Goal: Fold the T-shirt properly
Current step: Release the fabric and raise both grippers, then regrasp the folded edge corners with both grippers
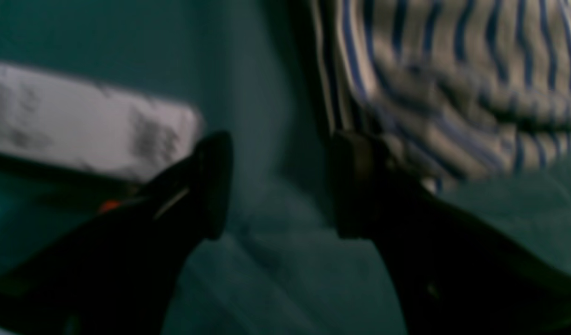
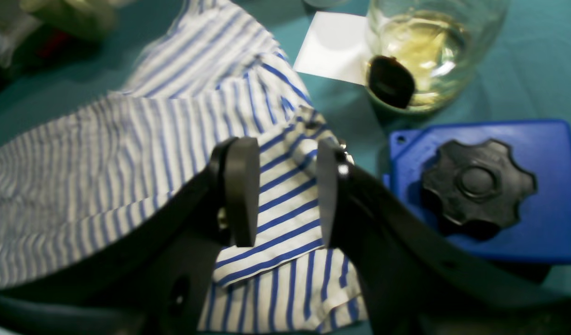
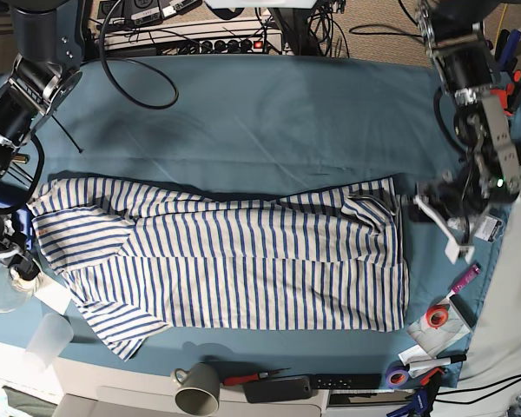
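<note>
On the teal cloth point(image 3: 269, 113): the T-shirt point(image 3: 243, 261) is spread lengthwise across the middle, with one sleeve folded in at the left end and the other sticking out at the near left.
Far edge of shirt: a broad strip of bare cloth is left beyond it, crossed only by a black cable point(image 3: 135, 78).
Near edge of shirt: a mug point(image 3: 197, 388) and tools are ranged along the table front.
Left gripper point(image 1: 278, 186): fingers are spread apart, nothing is held between them; the striped hem is seen just beside one finger.
Right gripper point(image 2: 287, 190): fingers are parted over a sleeve fold; no fabric is pinched.
Beside right gripper: a blue block point(image 2: 480, 186) and a glass jar point(image 2: 429, 51) are crowded close.
</note>
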